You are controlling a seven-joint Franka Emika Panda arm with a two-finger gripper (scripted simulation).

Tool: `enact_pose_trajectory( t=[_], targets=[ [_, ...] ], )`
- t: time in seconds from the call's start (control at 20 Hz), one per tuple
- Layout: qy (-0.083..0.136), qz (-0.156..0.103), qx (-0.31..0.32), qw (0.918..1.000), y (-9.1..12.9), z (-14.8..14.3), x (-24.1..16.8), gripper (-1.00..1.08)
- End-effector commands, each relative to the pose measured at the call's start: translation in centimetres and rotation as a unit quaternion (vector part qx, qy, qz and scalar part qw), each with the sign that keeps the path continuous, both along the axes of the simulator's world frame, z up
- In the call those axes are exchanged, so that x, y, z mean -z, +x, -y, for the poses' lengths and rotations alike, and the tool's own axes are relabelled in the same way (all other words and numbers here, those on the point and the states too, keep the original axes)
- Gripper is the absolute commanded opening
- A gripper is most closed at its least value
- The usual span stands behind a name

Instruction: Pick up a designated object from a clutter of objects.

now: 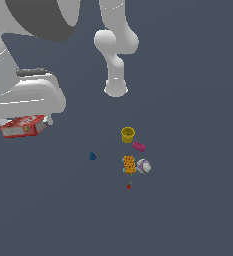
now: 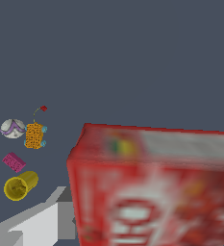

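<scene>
The red box (image 1: 23, 126) with white and yellow print hangs under my gripper (image 1: 28, 121) at the exterior view's left, lifted well away from the clutter. The gripper is shut on it. In the wrist view the red box (image 2: 152, 187) fills the near field, blurred, and one grey finger (image 2: 41, 223) shows beside it. The clutter lies on the floor: yellow cup (image 1: 128, 134), pink brick (image 1: 139, 146), orange dotted box (image 1: 129, 164), whitish ball (image 1: 143, 166).
A small red bit (image 1: 129, 186) and a blue bit (image 1: 92, 156) lie near the clutter. The arm's base (image 1: 116, 89) stands behind it. The wrist view shows the ball (image 2: 12, 128), orange box (image 2: 34, 135), pink brick (image 2: 13, 162) and cup (image 2: 20, 186).
</scene>
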State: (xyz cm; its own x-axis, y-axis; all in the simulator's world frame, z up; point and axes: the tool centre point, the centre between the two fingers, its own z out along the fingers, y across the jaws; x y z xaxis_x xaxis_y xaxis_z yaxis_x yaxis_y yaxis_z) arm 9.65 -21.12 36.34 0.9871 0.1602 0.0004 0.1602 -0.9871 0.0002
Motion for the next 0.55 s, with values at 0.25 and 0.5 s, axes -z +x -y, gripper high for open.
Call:
enact_pose_trajectory(
  t=[0.25,0.5],
  targets=[
    [0.0,0.0,0.0,1.0,0.47,0.77,-0.99,-1.0],
    [0.0,0.0,0.0,1.0,0.5,0.79,-0.98,-1.0]
  ],
)
